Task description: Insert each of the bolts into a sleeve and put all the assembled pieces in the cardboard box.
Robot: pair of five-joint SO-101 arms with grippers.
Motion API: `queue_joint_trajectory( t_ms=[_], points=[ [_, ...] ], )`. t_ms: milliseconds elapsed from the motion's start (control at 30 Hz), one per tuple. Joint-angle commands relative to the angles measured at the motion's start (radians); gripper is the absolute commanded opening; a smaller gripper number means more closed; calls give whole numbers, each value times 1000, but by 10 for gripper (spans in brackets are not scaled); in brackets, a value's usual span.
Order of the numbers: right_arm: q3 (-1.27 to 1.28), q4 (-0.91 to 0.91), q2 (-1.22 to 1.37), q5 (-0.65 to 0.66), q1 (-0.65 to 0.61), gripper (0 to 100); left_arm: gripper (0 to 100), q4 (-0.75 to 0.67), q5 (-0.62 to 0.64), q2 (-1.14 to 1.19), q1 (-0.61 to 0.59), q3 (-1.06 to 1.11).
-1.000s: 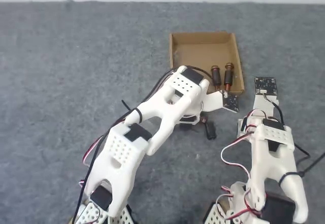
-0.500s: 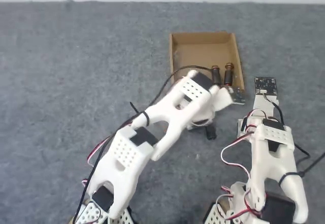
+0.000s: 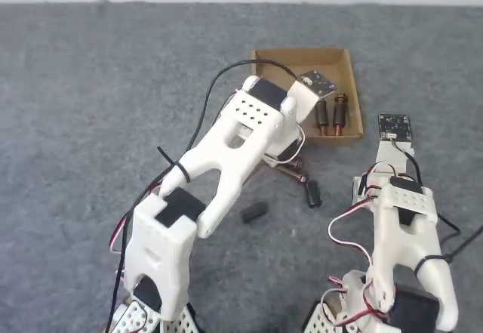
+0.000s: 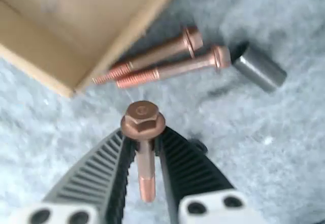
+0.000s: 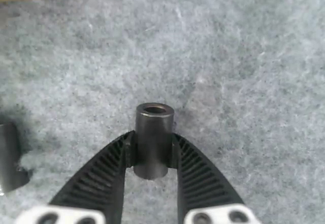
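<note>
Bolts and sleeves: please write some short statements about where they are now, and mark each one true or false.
1. The left gripper is shut on a bolt. True.
2. The right gripper holds a bolt too. False: it holds a dark sleeve, standing upright.
3. Two assembled pieces lie in the cardboard box. True.
4. The two loose bolts lie inside the cardboard box. False: they lie on the table, just outside its wall.
</note>
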Motion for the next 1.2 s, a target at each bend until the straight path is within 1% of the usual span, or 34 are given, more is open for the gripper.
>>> queue_joint_trajectory(
  t_ms=[0,133,267,433,567,667,767,933,1167],
  points=[
    [-58,-19,-4,12,-7,7,13,-35,69,-167,-34,76],
    [-58,-19,-4,12,-7,7,13,-112,124,-250,-121,171],
    [-58,-18,-4,12,-7,7,13,-209,219,-296,-244,269],
    [-58,-15,-4,12,-10,7,13,-408,362,-298,-399,426],
    [-57,-13,-4,12,-10,7,17,-557,410,-301,-476,538],
    [-57,-12,-4,12,-10,7,85,-566,445,-302,-514,558],
    [-57,-12,-4,12,-10,7,143,-569,440,-285,-517,568],
    [-46,-16,-4,14,-12,7,139,-569,439,-247,-520,570],
    [-46,-16,-5,14,-12,7,84,-569,445,-196,-537,567]
  ],
)
